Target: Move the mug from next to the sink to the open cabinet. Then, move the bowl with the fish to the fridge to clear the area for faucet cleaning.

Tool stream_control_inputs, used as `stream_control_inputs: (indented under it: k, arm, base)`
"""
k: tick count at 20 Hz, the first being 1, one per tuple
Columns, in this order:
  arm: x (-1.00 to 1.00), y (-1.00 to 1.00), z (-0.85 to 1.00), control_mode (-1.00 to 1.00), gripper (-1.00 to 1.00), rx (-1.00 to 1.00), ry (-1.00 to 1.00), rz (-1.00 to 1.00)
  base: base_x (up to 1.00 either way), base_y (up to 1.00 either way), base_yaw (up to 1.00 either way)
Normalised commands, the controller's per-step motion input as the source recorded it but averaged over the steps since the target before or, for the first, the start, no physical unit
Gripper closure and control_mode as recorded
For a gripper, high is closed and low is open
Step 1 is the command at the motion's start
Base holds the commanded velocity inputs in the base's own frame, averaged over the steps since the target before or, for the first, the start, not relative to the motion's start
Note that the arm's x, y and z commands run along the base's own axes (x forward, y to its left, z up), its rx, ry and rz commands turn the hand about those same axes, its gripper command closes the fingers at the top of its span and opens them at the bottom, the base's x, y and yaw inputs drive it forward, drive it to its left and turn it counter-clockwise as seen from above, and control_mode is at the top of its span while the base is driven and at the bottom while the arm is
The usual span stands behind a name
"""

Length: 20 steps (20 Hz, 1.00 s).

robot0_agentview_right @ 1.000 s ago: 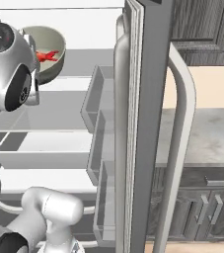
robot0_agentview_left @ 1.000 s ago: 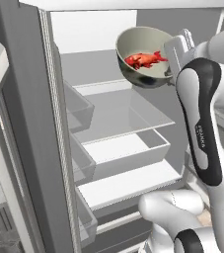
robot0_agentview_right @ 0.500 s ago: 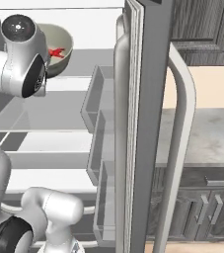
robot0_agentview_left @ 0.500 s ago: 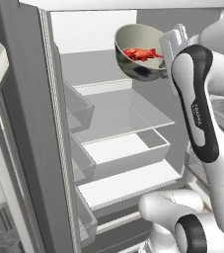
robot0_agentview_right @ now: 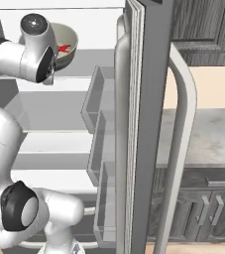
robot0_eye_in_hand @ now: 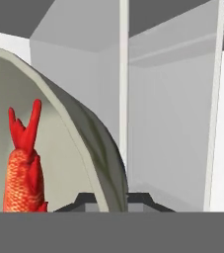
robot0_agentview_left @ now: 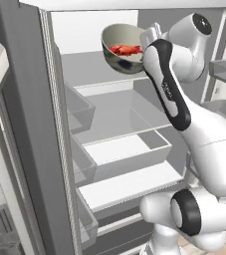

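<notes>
The gripper [robot0_agentview_left: 148, 39] clamps the rim of the bowl [robot0_agentview_left: 118, 56], fish [robot0_agentview_left: 126, 49] inside, above the fridge's [robot0_agentview_left: 129, 184] top shelf.

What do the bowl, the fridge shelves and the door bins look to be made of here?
The bowl looks like metal: a shiny outside with dark reflections, and a smooth cream inside. The fridge shelves seem to be flat, see-through glass, though clear plastic is possible. The door bins look like clear plastic, since the interior shows through their walls.

White rounded arm [robot0_agentview_left: 204, 134] — dark joints, black band
</notes>
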Motion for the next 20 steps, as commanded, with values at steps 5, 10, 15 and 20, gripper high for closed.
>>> stream_control_inputs:
  k: [5,10,15,20]
  arm:
    - [0.84,0.26,-0.07,-1.00,1.00,0.00,0.09,-0.01]
    - [0.47,0.22,-0.36,-1.00,1.00,0.00,0.13,0.00]
    - [0.31,0.18,-0.37,-1.00,1.00,0.00,0.11,0.00]
    - [0.23,0.07,-0.03,-1.00,-1.00,0.00,0.02,0.00]
  base:
    - [0.00,0.00,0.00]
    - [0.00,0.00,0.00]
    - [0.00,0.00,0.00]
    - [0.00,0.00,0.00]
